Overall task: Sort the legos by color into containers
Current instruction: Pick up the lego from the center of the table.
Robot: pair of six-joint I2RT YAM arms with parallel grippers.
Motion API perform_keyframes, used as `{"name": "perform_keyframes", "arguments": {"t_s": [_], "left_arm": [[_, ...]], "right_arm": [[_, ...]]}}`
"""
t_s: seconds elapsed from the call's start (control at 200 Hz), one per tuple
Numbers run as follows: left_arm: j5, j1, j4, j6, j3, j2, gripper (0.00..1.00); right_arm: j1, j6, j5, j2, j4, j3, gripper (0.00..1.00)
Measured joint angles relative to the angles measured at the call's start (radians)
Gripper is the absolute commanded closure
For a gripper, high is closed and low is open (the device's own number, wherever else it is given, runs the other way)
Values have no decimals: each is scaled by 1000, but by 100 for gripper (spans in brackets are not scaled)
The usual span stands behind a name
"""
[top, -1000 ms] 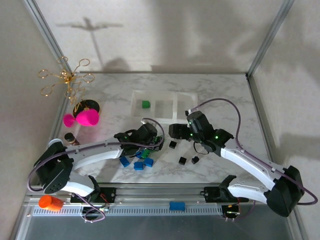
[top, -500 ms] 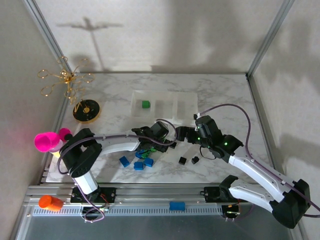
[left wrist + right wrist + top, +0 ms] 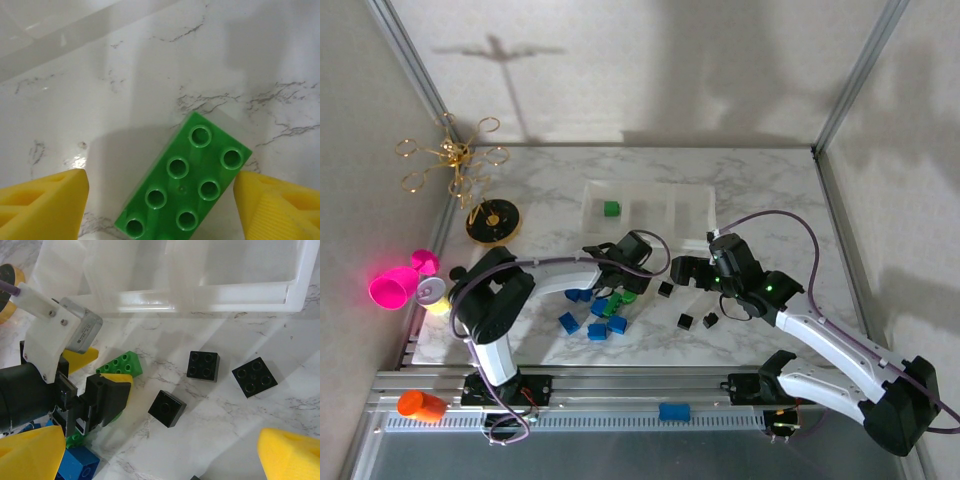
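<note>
As my left gripper [image 3: 160, 200] straddles a green brick [image 3: 185, 180], jaws part open, unclamped, my right gripper [image 3: 160, 455] gapes empty, black brick [image 3: 167, 408] at twelve o'clock.

Left end effector [image 3: 161, 199], right end effector [image 3: 160, 454] both spread

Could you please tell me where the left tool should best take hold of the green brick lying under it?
Probably by its two long, flat side walls, coming straight down from above: the green brick lies flat, studs up, on the marble. It sits diagonally between the left tool's yellow fingers, so turning the wrist first would square them.
</note>
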Motion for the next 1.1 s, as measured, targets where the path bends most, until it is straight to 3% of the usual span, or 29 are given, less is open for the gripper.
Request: {"name": "perform_keyframes", "arguments": {"t_s": [0.31, 0.621, 1.101], "left_arm": [[40, 6, 3, 8, 9, 32, 42], [56, 18, 3, 24, 9, 32, 62], [58, 42, 4, 29, 7, -39, 78]], "right_arm": [[-5, 4, 0, 13, 0, -3, 1], [-5, 4, 0, 26, 14, -3, 1], [-5, 3, -29, 47, 53, -3, 1]]}}
